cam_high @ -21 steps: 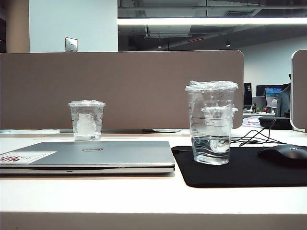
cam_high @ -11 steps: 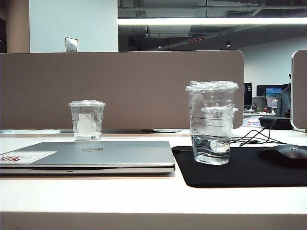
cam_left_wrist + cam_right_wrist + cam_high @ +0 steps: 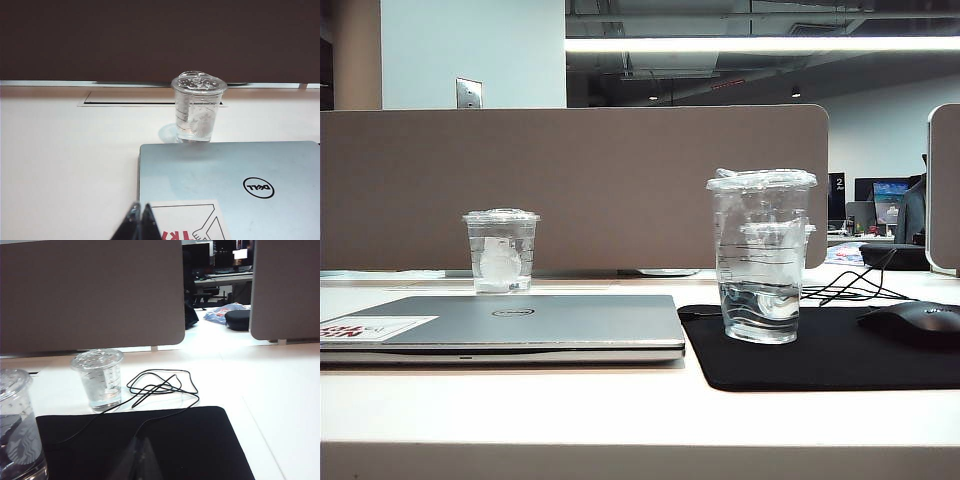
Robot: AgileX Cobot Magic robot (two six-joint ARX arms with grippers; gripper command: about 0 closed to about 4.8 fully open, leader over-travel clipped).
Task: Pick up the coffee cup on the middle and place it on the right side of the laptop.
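Note:
The coffee cup [image 3: 760, 255], tall, clear and flat-lidded with a little water in it, stands on the left part of the black mouse mat [image 3: 840, 360], just right of the closed silver Dell laptop [image 3: 520, 325]. In the right wrist view the coffee cup [image 3: 15, 425] is cut off at the frame edge. My right gripper [image 3: 141, 439] is shut and empty, well above the table top and apart from the cup. My left gripper [image 3: 141, 204] is shut and empty well above the table top, short of the laptop. Neither gripper shows in the exterior view.
A short clear cup [image 3: 501, 250] stands behind the laptop. A second short cup [image 3: 97, 377] stands beyond the mat next to a tangled black cable [image 3: 162, 385]. A black mouse [image 3: 915, 322] lies on the mat's right part. A grey partition [image 3: 570, 185] closes the desk's far edge.

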